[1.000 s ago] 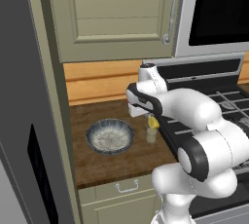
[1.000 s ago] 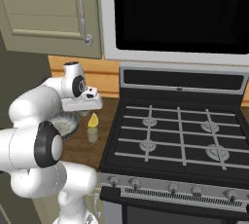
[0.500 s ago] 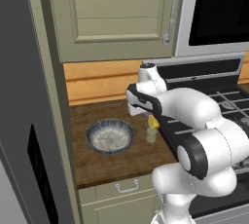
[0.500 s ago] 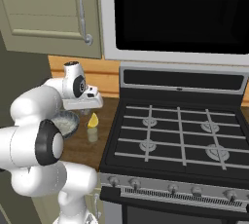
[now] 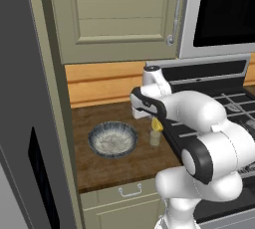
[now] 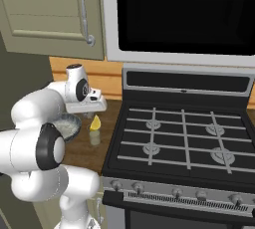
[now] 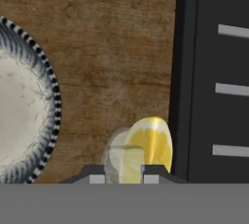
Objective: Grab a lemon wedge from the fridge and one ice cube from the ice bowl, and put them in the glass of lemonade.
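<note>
My gripper (image 7: 124, 172) nearly shut, pinching ice cube, same grip as a second ago. Lemon wedge rests in top of glass of lemonade (image 5: 155, 138); arm has eased slightly, little else changed. I still have to move over glass, then release. Ice bowl (image 5: 112, 139) beside glass on wooden counter (image 5: 99, 166); ice cube already taken, not yet in glass. Stove (image 6: 184, 138) farther right.

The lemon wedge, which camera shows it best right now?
The hand view: the lemon wedge looms large, resting in the glass of lemonade beyond the gripper. In both base views it is just a small yellow speck at the top of the glass, beside the ice bowl.
</note>
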